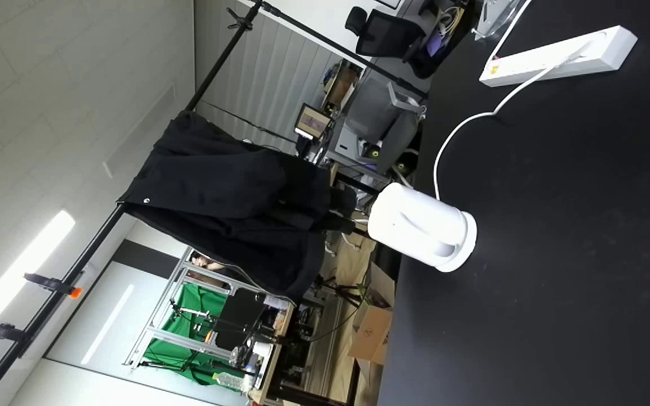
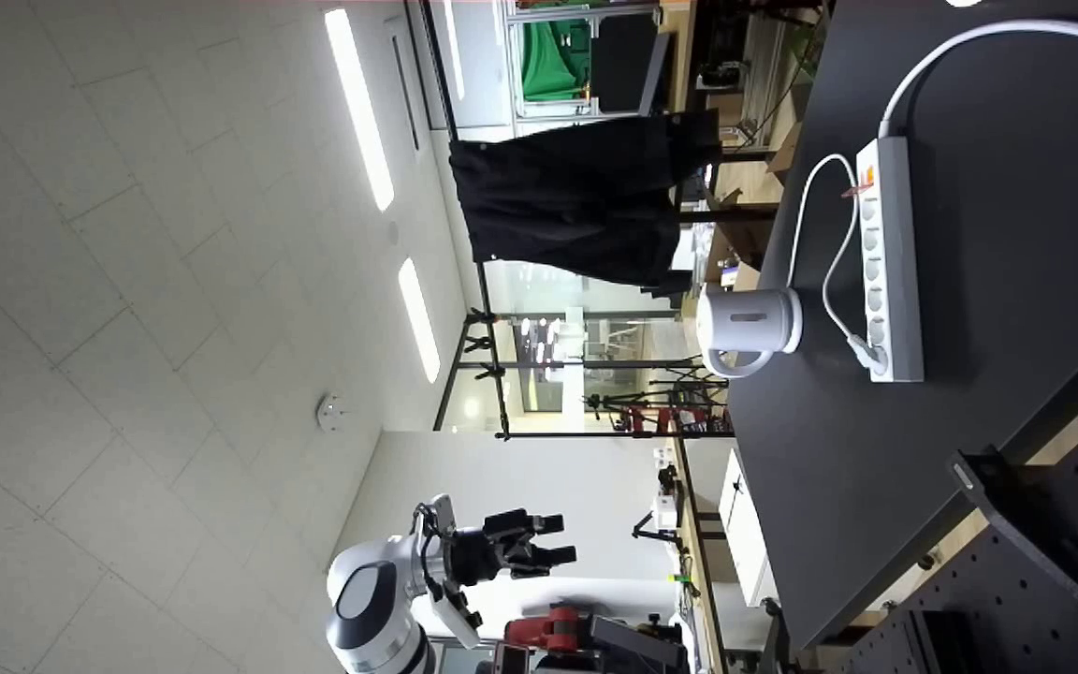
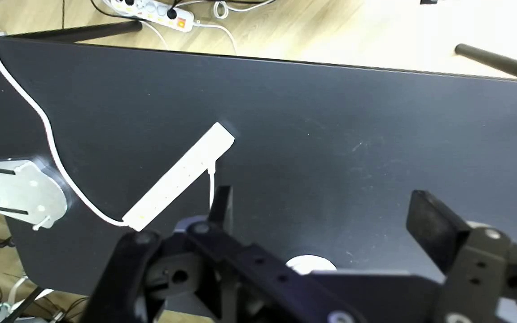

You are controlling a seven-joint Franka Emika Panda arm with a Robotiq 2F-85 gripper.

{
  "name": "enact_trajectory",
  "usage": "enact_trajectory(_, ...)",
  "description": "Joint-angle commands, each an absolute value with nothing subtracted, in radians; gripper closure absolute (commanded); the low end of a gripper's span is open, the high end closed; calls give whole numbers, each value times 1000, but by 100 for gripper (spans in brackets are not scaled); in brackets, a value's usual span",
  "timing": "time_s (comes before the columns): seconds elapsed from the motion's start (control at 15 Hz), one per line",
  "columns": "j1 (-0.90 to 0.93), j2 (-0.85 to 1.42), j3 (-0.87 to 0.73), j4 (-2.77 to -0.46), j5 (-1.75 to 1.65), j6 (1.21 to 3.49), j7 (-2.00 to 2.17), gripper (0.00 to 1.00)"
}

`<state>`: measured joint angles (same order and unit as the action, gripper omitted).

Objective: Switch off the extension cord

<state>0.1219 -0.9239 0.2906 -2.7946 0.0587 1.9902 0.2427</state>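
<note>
One black table (image 3: pixel 375 134) bears one extension cord (image 3: pixel 177 177) and one kettle (image 1: pixel 418 225) (one gripper (image 3: pixel 326 215), its two fingers (image 3: pixel 435 229) apart).

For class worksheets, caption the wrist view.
Open black two-fingered gripper above a dark table bearing a long white power strip.

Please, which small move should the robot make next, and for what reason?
Probably shift the open gripper sideways toward the orange switch on the extension cord before lowering. The switch sits at the end where the thick white cable leaves, and in the wrist view the extension cord lies mostly left of the gripper's opening.
</note>
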Motion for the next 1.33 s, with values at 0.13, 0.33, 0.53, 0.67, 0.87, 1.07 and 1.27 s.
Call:
enact_trajectory(0.13,133,-921,280,-2793,49,1988,251,0)
enact_trajectory(0.33,112,-913,278,-2793,31,2009,253,0)
enact_trajectory(0.53,17,-869,266,-2792,-53,2113,276,0)
enact_trajectory(0.67,-58,-817,243,-2793,-110,2212,285,0)
enact_trajectory(0.87,-173,-711,214,-2784,-187,2350,300,0)
enact_trajectory(1.07,-302,-602,208,-2760,-265,2474,370,0)
enact_trajectory(1.27,-290,-611,180,-2780,-271,2474,325,0)
